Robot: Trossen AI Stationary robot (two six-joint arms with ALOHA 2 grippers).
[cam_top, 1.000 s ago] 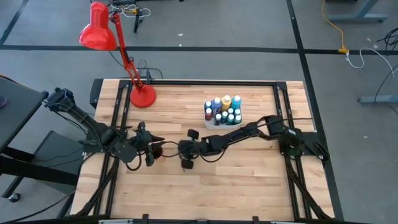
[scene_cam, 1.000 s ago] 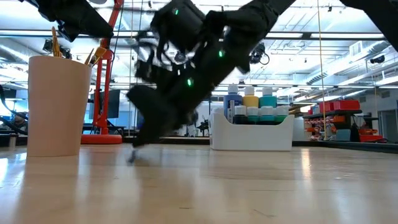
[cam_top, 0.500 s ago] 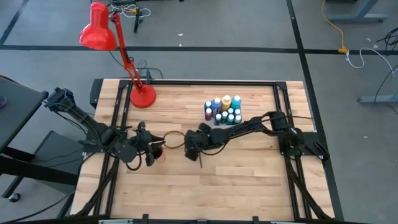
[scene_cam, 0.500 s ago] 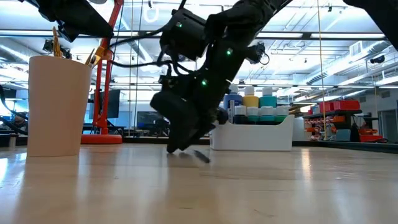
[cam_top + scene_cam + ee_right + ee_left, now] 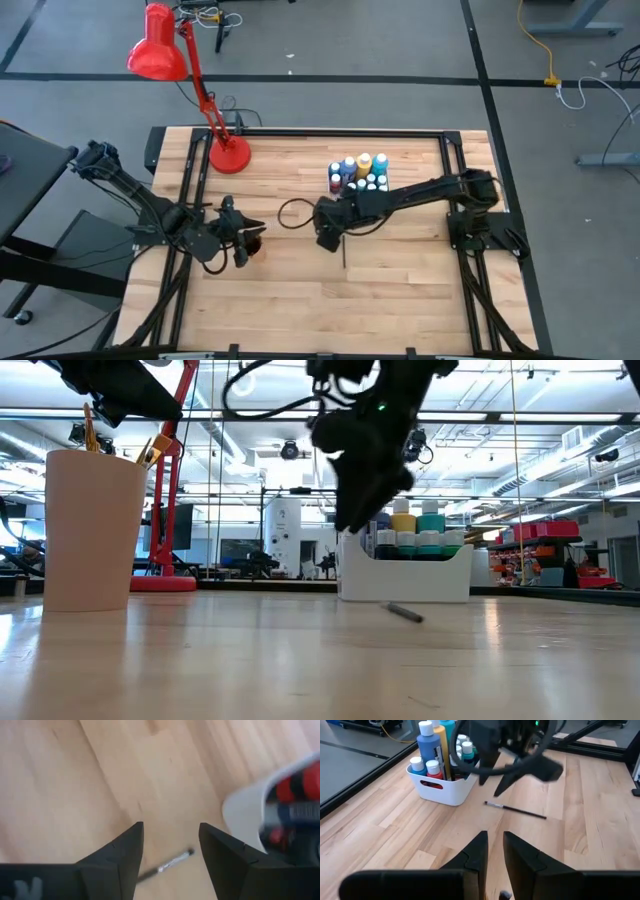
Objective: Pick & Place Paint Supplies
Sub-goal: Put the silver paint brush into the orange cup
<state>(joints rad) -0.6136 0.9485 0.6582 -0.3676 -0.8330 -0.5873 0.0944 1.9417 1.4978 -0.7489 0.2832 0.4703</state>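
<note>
Moved since 0.5 s ago: right gripper point(image 5: 329, 232) up off the desk point(image 5: 400, 290) and across toward the white tray point(image 5: 405, 578), with the paintbrush point(image 5: 344, 252) left lying flat on the wood. Now hangs above the desk just in front of the tray's near left corner in the high view, arm stretched in from the right edge. Fingers point(image 5: 125, 851) spread apart with nothing between them; bare wood and the brush tip visible through the gap in the right wrist view.

Paintbrush point(image 5: 404, 612) alone on the desk, thin and dark with a metal band near 1 end, just in front of the tray and apart from it, below the raised gripper point(image 5: 362, 470). Seen in the left wrist view as a dark stick point(image 5: 516, 810) beside the tray point(image 5: 445, 792).

Paint bottles point(image 5: 360, 175) upright and packed together in the tray: blue, yellow and teal ones tall at the back point(image 5: 403, 520), smaller white-capped ones in front.

Left gripper point(image 5: 240, 235) raised at the left side of the desk, beside the cup point(image 5: 88, 530), well apart from the tray. Fingers point(image 5: 479, 851) nearly closed, a narrow slit between them, holding nothing. Cup at the left in the low view, several brush handles sticking out of its top. Red lamp point(image 5: 190, 75) at the desk's far left corner.
</note>
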